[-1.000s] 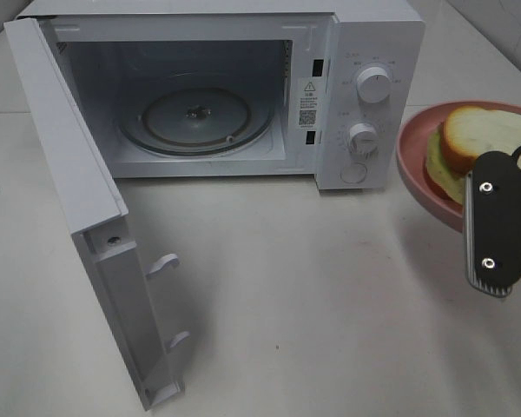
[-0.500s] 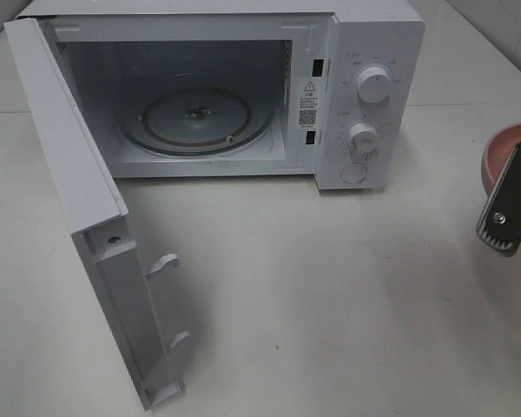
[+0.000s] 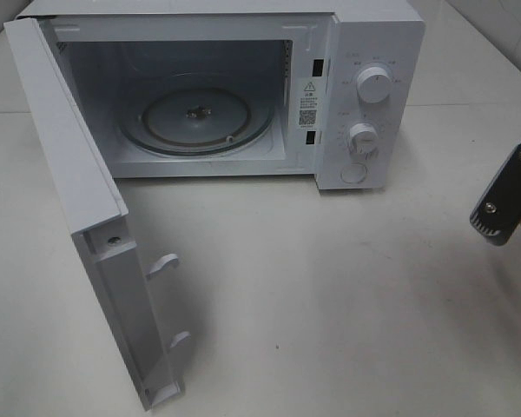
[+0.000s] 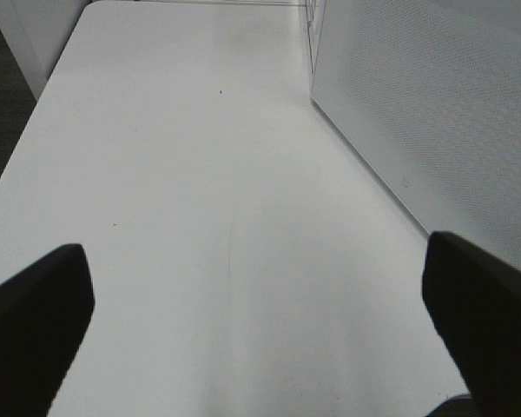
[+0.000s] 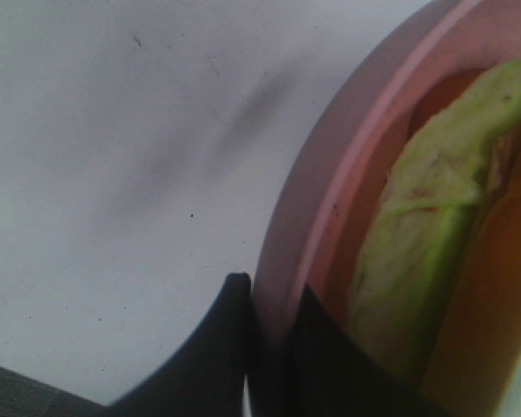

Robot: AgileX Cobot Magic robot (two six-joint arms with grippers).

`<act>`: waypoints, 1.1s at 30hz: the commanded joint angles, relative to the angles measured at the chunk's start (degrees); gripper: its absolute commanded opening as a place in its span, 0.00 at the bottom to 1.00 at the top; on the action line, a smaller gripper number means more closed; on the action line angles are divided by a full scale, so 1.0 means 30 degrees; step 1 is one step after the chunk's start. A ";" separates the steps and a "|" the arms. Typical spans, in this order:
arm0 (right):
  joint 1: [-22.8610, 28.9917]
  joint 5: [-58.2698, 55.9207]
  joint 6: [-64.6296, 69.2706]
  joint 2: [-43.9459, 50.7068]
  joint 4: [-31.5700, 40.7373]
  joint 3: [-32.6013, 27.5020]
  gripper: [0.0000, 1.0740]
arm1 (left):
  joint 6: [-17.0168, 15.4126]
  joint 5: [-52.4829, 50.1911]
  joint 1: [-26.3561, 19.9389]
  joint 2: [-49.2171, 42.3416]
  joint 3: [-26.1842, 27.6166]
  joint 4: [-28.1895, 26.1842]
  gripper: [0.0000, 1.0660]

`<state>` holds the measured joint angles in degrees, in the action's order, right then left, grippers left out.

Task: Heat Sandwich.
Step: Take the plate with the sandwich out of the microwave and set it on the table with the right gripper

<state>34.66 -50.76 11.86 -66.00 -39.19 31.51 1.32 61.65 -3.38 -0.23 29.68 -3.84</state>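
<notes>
The sandwich shows only in the right wrist view, as a pale green lettuce layer [image 5: 430, 252] lying in the pink plate [image 5: 330, 200]. My right gripper [image 5: 269, 291] is shut on the plate's rim, one finger on each side. In the exterior view only the right gripper's black finger [image 3: 504, 201] shows at the far right edge; plate and sandwich are out of that frame. The white microwave [image 3: 373, 35] stands open with its glass turntable [image 3: 195, 117] bare. My left gripper [image 4: 260, 295] is open and empty above the table.
The microwave door [image 3: 69, 174] swings out to the front left, with latch hooks on its inner edge. Its perforated panel [image 4: 434, 113] shows beside the left gripper. Two knobs [image 3: 373, 85] sit on the control panel. White tabletop [image 3: 330, 304] lies before the microwave.
My right gripper has moved right and slightly up with the plate. The plate and sandwich have left the exterior view. The microwave has not moved.
</notes>
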 commanded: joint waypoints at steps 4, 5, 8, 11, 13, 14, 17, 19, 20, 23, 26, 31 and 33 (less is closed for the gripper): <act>-0.1700 0.1241 0.1165 -0.1681 -0.0898 0.0477 0.00 | 0.0019 -0.0076 -0.0019 -0.0325 -0.0019 0.0038 0.92; -0.1700 0.1241 0.1165 -0.1681 -0.0898 0.0477 0.00 | 0.0019 -0.0076 -0.0019 -0.0325 -0.0019 0.0038 0.92; -0.2712 0.1509 0.1566 -0.2788 -0.0993 0.1165 0.00 | 0.0019 -0.0076 -0.0019 -0.0325 -0.0019 0.0038 0.92; -0.3247 0.1776 0.1700 -0.3361 -0.0993 0.1432 0.00 | 0.0019 -0.0076 -0.0019 -0.0325 -0.0019 0.0038 0.92; -0.4144 0.2101 0.2807 -0.4183 -0.1280 0.1738 0.00 | 0.0019 -0.0076 -0.0019 -0.0325 -0.0019 0.0038 0.92; -0.4144 0.2101 0.2807 -0.4183 -0.1280 0.1738 0.00 | 0.0019 -0.0076 -0.0019 -0.0325 -0.0019 0.0038 0.92; -0.4947 0.2273 0.4374 -0.5233 -0.2273 0.1795 0.00 | 0.0019 -0.0076 -0.0019 -0.0325 -0.0019 0.0038 0.92; -0.5099 0.2330 0.4736 -0.5481 -0.2464 0.1795 0.00 | 0.0019 -0.0076 -0.0019 -0.0325 -0.0019 0.0038 0.92; -0.5290 0.2445 0.5042 -0.5730 -0.2578 0.1795 0.00 | 0.0019 -0.0076 -0.0019 -0.0325 -0.0019 0.0038 0.92; -0.5863 0.2846 0.5921 -0.6436 -0.2998 0.1795 0.00 | 0.0019 -0.0076 -0.0019 -0.0325 -0.0019 0.0038 0.92; -0.6264 0.3228 0.6474 -0.6914 -0.3304 0.1795 0.00 | 0.0019 -0.0076 -0.0019 -0.0325 -0.0019 0.0038 0.92; -0.6914 0.4144 0.7468 -0.7716 -0.3820 0.1795 0.00 | 0.0019 -0.0076 -0.0019 -0.0325 -0.0019 0.0038 0.92; -0.6990 0.4259 0.7506 -0.7830 -0.3896 0.1795 0.00 | 0.0019 -0.0076 -0.0019 -0.0325 -0.0019 0.0038 0.92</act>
<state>14.04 -37.76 33.63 -89.50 -48.64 36.61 1.32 61.65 -3.38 -0.23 29.68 -3.84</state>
